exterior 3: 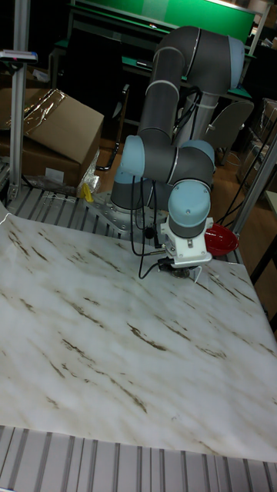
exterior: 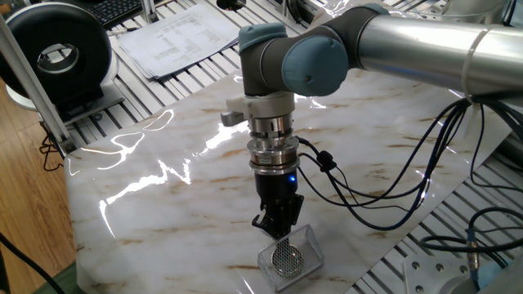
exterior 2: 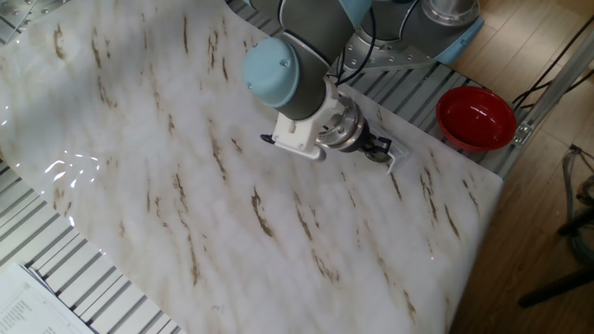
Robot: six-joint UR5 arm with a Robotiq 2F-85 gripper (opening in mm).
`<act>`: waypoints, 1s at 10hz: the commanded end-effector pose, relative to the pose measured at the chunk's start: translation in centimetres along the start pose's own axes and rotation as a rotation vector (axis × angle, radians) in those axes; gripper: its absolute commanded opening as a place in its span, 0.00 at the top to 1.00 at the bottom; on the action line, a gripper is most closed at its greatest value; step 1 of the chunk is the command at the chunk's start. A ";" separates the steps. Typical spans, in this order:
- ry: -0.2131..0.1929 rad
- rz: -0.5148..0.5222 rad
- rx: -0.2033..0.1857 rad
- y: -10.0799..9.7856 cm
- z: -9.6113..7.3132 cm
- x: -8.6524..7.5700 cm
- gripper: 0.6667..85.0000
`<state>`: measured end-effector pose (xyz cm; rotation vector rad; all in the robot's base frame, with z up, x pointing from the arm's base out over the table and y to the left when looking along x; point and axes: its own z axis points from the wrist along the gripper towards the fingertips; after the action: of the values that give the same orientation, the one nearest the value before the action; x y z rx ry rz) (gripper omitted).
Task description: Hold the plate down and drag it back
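The plate (exterior: 286, 259) is a small round silver disc with a grey mesh centre, lying inside a clear rectangular plastic tray (exterior: 308, 242) near the marble table's front edge. My gripper (exterior: 278, 229) points down at a slant, its fingers shut together, with the tips at the plate's far rim. Whether they touch the plate or only the tray's edge I cannot tell. In the other fixed view my gripper (exterior 2: 380, 152) sticks out from under the wrist, and only a corner of the tray (exterior 2: 398, 159) shows. The tall fixed view hides the plate behind the wrist flange (exterior 3: 187, 250).
A red bowl (exterior 2: 476, 118) sits off the table's corner, close to the tray. Black cables (exterior: 384, 192) loop from the wrist over the marble sheet (exterior: 163, 196). Papers (exterior: 176, 37) and a black round device (exterior: 57, 53) lie beyond the far edge.
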<state>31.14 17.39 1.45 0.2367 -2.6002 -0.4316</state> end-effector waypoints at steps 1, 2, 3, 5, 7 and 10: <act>-0.002 -0.008 -0.015 0.3 0.0 -0.3 0.99; 0.000 -0.011 -0.013 0.2 0.1 -0.3 0.99; 0.000 -0.010 -0.009 0.0 0.2 -0.4 0.99; 0.003 -0.011 -0.002 -0.2 0.3 -0.4 0.99; 0.003 -0.016 -0.002 -0.2 0.3 -0.4 0.99; 0.001 -0.011 -0.015 0.1 0.3 -0.4 0.99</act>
<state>31.21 17.18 0.84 0.2583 -2.5955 -0.4278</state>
